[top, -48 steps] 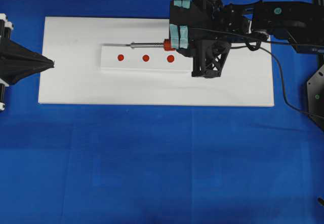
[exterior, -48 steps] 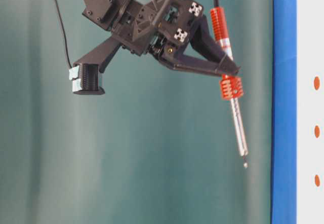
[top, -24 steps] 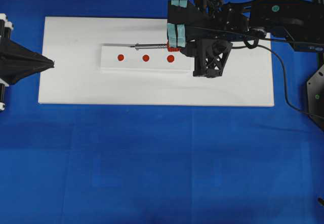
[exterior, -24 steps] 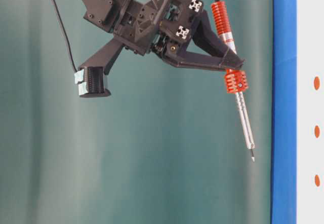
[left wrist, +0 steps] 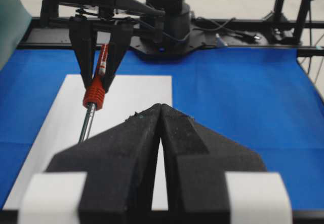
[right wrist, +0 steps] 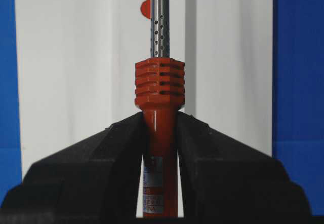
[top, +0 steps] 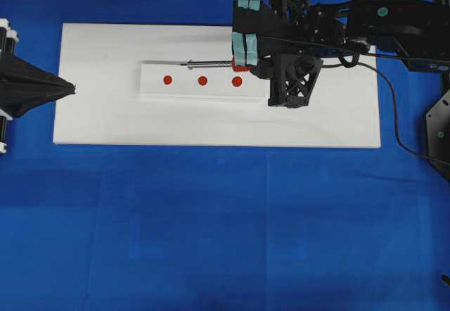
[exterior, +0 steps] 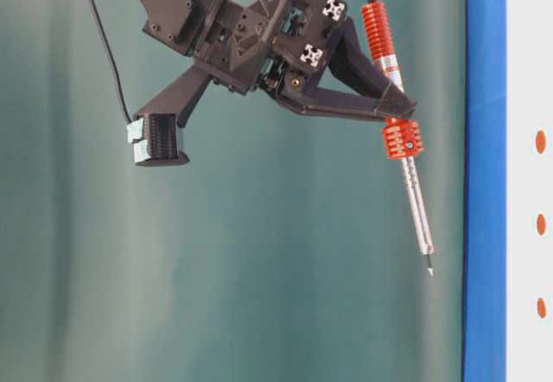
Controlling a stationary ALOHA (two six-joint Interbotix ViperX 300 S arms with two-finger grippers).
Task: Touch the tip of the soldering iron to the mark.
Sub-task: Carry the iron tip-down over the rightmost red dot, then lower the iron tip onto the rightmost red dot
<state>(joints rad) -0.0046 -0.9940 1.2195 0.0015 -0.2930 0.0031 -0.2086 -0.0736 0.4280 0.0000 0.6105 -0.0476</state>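
My right gripper (top: 243,64) is shut on the orange-red handle of the soldering iron (right wrist: 159,133), just behind its ribbed collar (exterior: 403,138). The silver shaft (top: 209,63) points left along the far edge of the white strip (top: 151,72). The tip (exterior: 429,270) hangs in the air, off the board. The mark (top: 237,81) is the rightmost and largest of three red dots, just in front of the collar. One red dot (right wrist: 146,8) peeks out beside the shaft; I cannot tell which. My left gripper (top: 70,88) is shut and empty at the board's left edge.
The strip lies on a white board (top: 316,124) on the blue table (top: 211,219). Two smaller red dots (top: 202,81) (top: 167,80) sit left of the mark. The iron's black cord (top: 394,124) trails off to the right, past the right arm.
Over the last second the right gripper swung the iron slightly, bringing the tip nearer the board and a little to the right. In the last half second almost nothing moved. The left arm stayed still.
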